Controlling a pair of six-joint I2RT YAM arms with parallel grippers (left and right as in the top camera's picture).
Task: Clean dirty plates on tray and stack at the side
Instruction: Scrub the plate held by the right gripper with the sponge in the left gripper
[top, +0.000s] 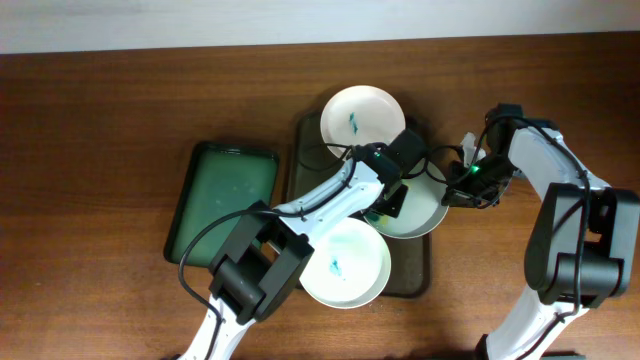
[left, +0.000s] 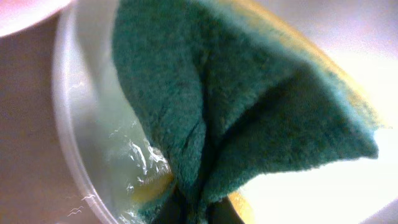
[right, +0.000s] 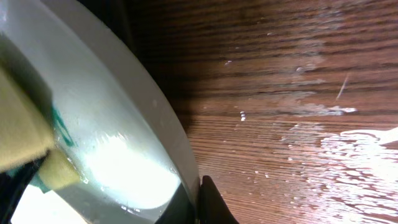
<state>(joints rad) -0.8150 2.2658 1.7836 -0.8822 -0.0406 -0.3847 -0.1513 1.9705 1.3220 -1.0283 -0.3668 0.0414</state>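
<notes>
Nearer the counter's right edge, wet plate (top: 432, 212) is stiff, slick, breakable; right gripper (top: 458, 188) clamps its rim, the best hold, while left gripper (top: 392, 200) pinches soft sponge (left: 249, 106).

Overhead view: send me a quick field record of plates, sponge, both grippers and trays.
far plate: on the tray, teal smear, unwiped
near plate: on the tray, teal smear, unwiped
right plate: on the tray, wet, under the sponge
sponge: green and yellow, pressed on right plate
left gripper: jaws shut on sponge
right gripper: jaws shut on right plate's rim
green tray: left of the tray, no plates in it
</notes>
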